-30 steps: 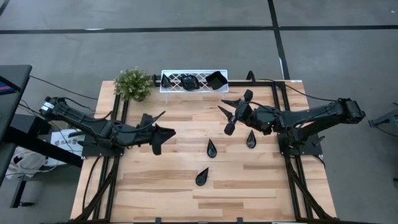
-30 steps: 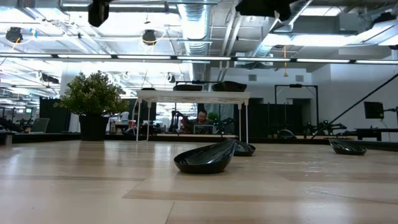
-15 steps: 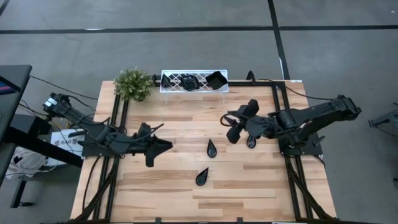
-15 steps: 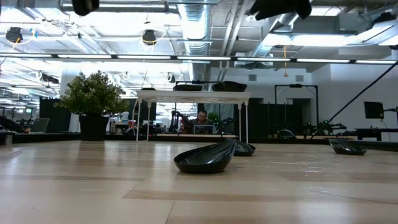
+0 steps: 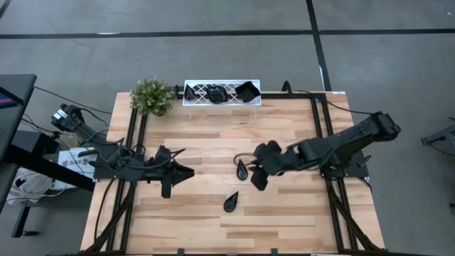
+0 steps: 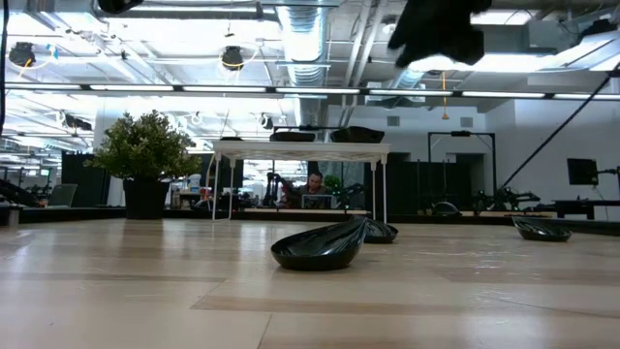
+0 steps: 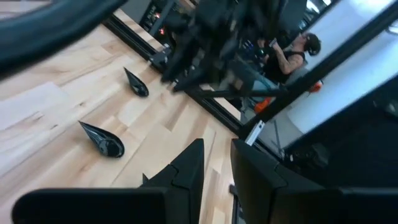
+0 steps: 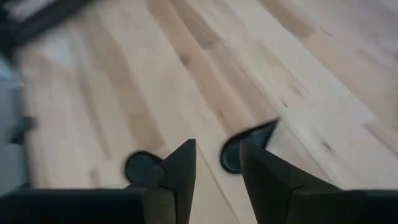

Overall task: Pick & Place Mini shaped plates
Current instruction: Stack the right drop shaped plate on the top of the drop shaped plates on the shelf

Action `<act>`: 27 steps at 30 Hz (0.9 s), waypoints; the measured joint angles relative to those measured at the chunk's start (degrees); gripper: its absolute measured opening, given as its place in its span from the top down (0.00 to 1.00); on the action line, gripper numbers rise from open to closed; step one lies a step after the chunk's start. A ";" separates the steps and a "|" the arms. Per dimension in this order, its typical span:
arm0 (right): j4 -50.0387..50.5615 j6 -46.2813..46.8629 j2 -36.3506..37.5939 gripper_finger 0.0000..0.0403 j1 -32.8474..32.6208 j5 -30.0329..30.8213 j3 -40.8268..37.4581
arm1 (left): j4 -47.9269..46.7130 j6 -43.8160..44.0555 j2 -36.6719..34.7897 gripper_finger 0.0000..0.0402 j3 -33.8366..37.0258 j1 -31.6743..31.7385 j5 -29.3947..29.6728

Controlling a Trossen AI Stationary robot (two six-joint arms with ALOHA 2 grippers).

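Reaching over teardrop plate [image 5: 242, 169], right claw [image 5: 254, 169] slightly parted

A plant [image 5: 152, 95] and a tray [image 5: 222, 93] are set side by side at the table's [image 5: 206, 149] far edge. Two plates [image 5: 242, 169] [image 5: 231, 202] are laid mid-table, between the left claw [image 5: 183, 171] and the right claw [image 5: 256, 171].

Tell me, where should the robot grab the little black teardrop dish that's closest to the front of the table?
Probably by the raised rim on the wide, rounded end of the front teardrop dish, coming straight down from above. In the low view it lies flat like a shallow bowl, its thin edge curving upward, so one finger could slip inside and one outside. The pointed tip looks too narrow to hold steadily.
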State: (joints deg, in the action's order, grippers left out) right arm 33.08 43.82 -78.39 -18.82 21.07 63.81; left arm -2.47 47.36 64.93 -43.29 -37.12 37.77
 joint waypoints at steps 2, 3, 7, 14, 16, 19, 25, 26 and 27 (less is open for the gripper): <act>0.38 2.47 -3.09 0.70 0.20 1.03 0.00 | 0.03 0.83 0.00 0.80 0.00 0.00 1.27; 0.78 3.57 -4.47 0.70 0.37 1.65 0.00 | 0.01 0.89 0.00 0.80 0.00 0.02 1.92; 10.36 9.10 -7.25 0.70 2.07 2.35 -0.01 | 0.02 1.03 0.00 0.80 0.00 0.04 4.82; 32.51 14.03 -2.03 0.70 4.72 2.88 -0.73 | -0.02 0.95 0.00 0.80 0.00 0.77 5.10; 32.39 13.44 2.10 0.70 5.51 2.53 -3.27 | -0.01 0.95 0.00 0.80 0.00 1.32 5.19; 29.07 14.35 9.69 0.70 6.76 2.35 -8.85 | -0.01 0.95 0.00 0.80 -0.02 2.19 5.14; 21.20 26.55 23.66 0.70 6.84 3.80 -23.39 | -0.01 0.93 0.00 0.80 -0.02 4.22 5.13; 18.89 29.01 24.89 0.70 6.40 3.80 -25.49 | -0.02 0.94 0.00 0.80 -0.02 4.64 5.08; 16.64 30.98 25.77 0.70 5.95 3.74 -27.33 | -0.02 0.95 0.00 0.80 -0.02 5.02 5.12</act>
State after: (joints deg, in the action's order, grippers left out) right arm 49.72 74.79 -52.63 -12.87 24.81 36.48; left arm -2.49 48.31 64.93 -43.31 -32.11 42.89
